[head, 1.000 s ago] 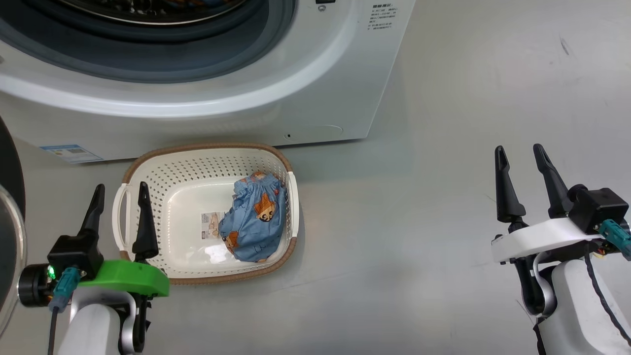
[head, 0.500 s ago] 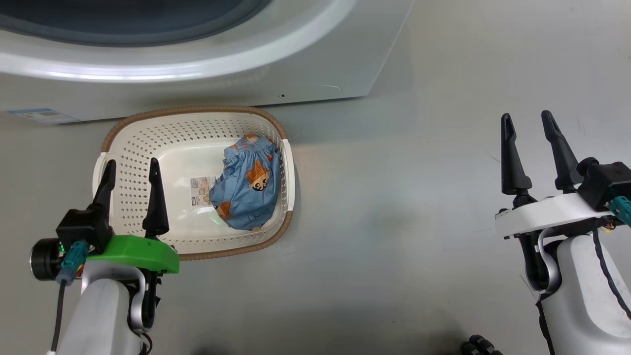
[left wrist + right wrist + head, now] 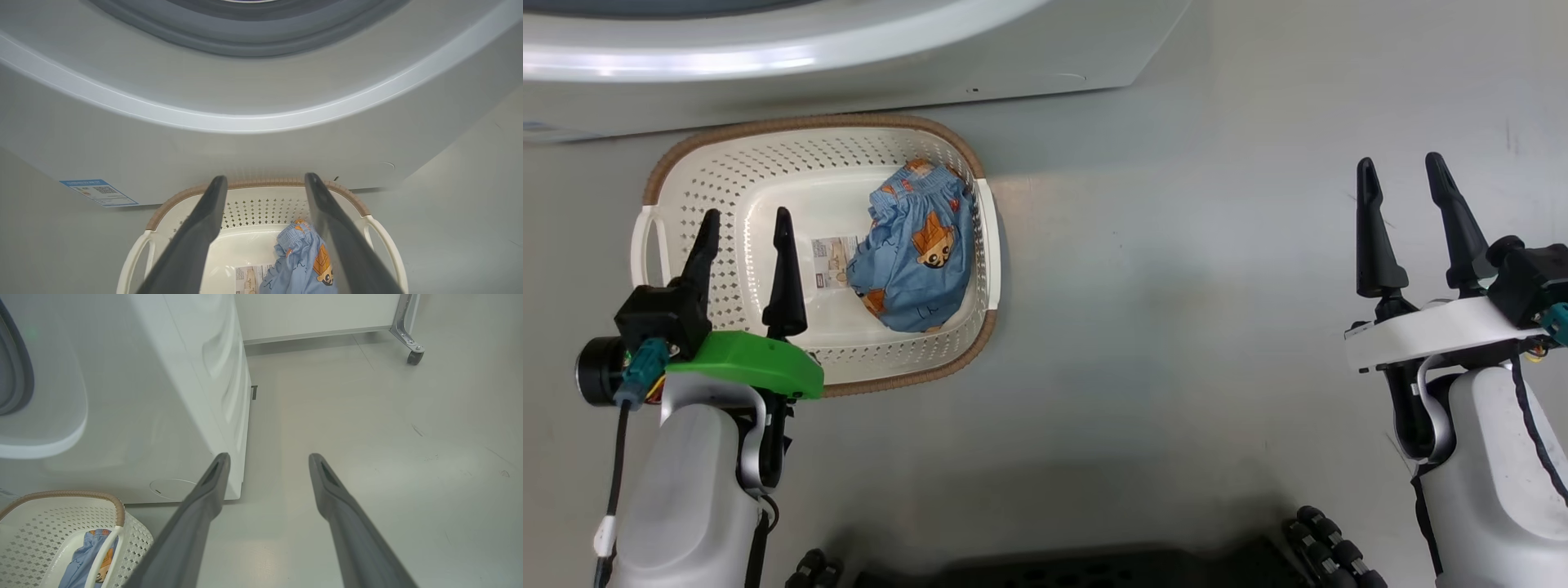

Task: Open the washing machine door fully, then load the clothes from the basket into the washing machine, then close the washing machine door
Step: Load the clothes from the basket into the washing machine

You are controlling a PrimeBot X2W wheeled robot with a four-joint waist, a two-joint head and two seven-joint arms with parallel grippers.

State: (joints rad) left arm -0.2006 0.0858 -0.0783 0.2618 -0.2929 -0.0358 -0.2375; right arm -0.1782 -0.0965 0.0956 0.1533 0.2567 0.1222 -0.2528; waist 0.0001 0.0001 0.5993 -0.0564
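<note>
The cream basket (image 3: 800,124) with a brown rim stands on the floor against the white washing machine (image 3: 866,49). A light-blue garment of the clothes (image 3: 916,255) with orange animal prints lies bunched in the basket's right half. My left gripper (image 3: 747,214) is open above the basket's near left part, holding nothing. In the left wrist view that gripper (image 3: 265,178) points at the basket's far rim (image 3: 171,204), with the clothes (image 3: 298,261) low on the right. My right gripper (image 3: 1398,161) stands open over bare floor, far right of the basket. The washing machine door is out of view.
A paper label (image 3: 832,260) lies on the basket floor. The machine's grey-ringed opening (image 3: 253,36) looms above the basket. A round flap (image 3: 173,488) sits low on its front. A castor leg (image 3: 412,355) stands far behind. My dark base (image 3: 1094,567) lies at the bottom edge.
The head camera has tilted down, so the machine has slid up the picture and the basket sits higher. My left gripper now reaches further over the basket. Both grippers stay open.
</note>
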